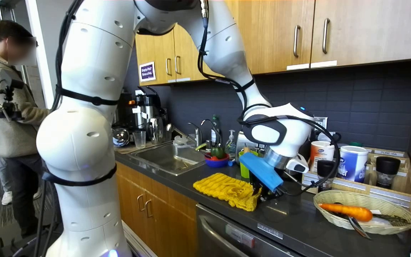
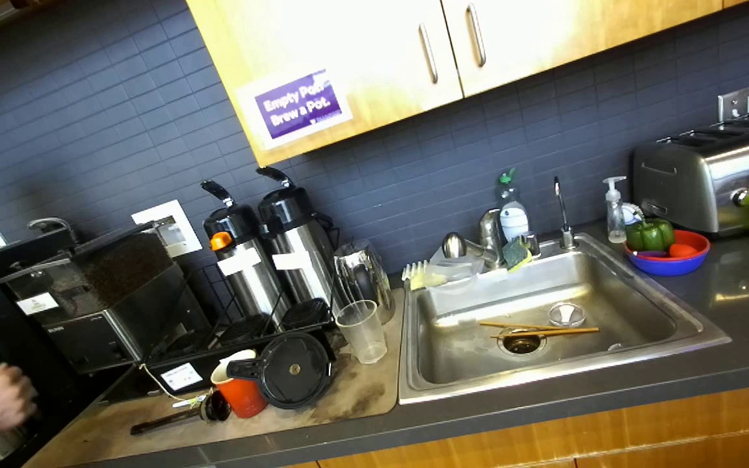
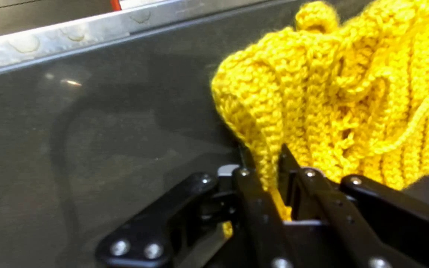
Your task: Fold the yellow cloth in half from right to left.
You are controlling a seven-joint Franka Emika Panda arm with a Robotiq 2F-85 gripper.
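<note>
In an exterior view the cloth [image 1: 223,187] lies on the worktop [image 1: 294,217], the sink [image 1: 155,165] at ten o'clock from it and the cup [image 1: 244,171] at one. The gripper [image 3: 264,158], at the cloth's end between three and four o'clock, pinches a narrow fold of the edge. With so small a bite, the loose knit might stretch and slip free; and since nothing pins the ten o'clock end, a low pull would likely slide or bunch the whole cloth rather than turn it over. Its long axis runs roughly from ten to four o'clock, the pinched end toward four.
</note>
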